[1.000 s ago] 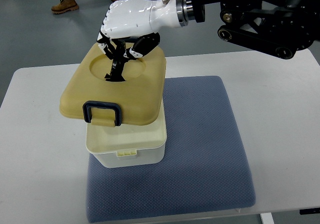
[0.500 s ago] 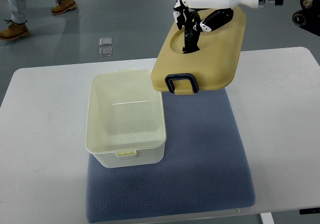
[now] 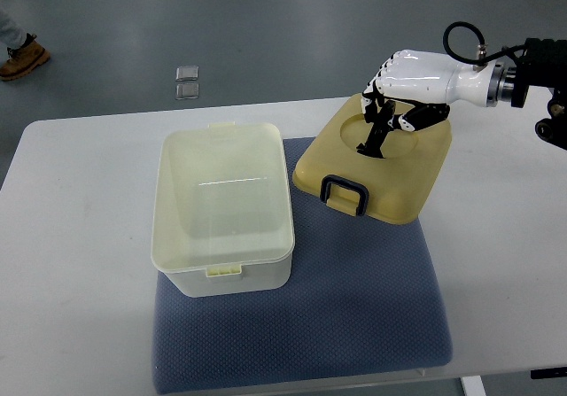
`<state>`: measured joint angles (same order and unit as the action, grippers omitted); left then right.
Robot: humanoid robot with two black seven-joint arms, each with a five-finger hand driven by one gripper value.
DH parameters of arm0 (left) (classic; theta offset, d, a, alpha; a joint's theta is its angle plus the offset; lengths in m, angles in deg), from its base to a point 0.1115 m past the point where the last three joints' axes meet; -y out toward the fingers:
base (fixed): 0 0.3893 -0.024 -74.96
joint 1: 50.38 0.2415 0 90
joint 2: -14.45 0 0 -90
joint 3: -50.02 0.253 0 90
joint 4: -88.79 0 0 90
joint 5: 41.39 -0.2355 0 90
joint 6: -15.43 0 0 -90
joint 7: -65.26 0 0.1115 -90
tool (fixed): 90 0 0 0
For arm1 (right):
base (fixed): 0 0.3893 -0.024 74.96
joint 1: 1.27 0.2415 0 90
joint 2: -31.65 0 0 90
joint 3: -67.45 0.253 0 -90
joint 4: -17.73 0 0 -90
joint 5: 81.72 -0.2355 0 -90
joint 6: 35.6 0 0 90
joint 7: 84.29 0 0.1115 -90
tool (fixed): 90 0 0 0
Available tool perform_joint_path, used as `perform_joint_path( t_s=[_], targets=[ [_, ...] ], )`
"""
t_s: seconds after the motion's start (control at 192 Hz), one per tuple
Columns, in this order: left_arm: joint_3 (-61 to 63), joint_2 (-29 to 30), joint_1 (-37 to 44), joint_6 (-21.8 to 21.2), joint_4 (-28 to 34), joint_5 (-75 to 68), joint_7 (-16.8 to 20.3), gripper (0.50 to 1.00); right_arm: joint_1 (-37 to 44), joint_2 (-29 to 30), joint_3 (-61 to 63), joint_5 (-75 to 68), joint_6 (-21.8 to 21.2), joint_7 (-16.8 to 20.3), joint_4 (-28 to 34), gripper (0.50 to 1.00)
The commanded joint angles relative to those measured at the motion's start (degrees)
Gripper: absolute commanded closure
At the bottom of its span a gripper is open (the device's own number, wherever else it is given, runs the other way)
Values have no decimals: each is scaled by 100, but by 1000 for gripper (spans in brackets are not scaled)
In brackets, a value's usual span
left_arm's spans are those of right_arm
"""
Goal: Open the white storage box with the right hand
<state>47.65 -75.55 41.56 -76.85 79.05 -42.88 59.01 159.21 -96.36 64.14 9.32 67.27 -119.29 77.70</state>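
The white storage box stands open and empty on the left part of a blue-grey mat. Its yellowish lid, with a dark latch handle at its near edge, hangs low over the mat to the right of the box, slightly tilted. My right hand, white with black fingers, comes in from the right edge and is shut on the lid at its round recess. The left arm does not show.
The mat lies on a white table. Two small clear squares lie on the grey floor beyond the table. A person's boot shows at the upper left edge.
My right hand lifted the lid off the box, carried it to the right, and is now lowering it toward the mat beside the box. The box now stands open.
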Motion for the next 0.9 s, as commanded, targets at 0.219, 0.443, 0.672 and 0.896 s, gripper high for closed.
perform_joint_path(
  t_s=[0.219,0.443,0.672,0.896],
  targets=[
    [0,0,-1,0,-1,0,1,500,-421,408,-108,-7,453,0,-12,1000],
    [0,0,-1,0,7,0,1,500,-623,672,-91,-113,787,0,15,568],
    [0,0,-1,0,-1,0,1,500,-676,619,-108,-192,778,0,6,568],
    [0,0,-1,0,-1,0,1,500,-597,399,-170,-183,699,0,15,562]
  ],
)
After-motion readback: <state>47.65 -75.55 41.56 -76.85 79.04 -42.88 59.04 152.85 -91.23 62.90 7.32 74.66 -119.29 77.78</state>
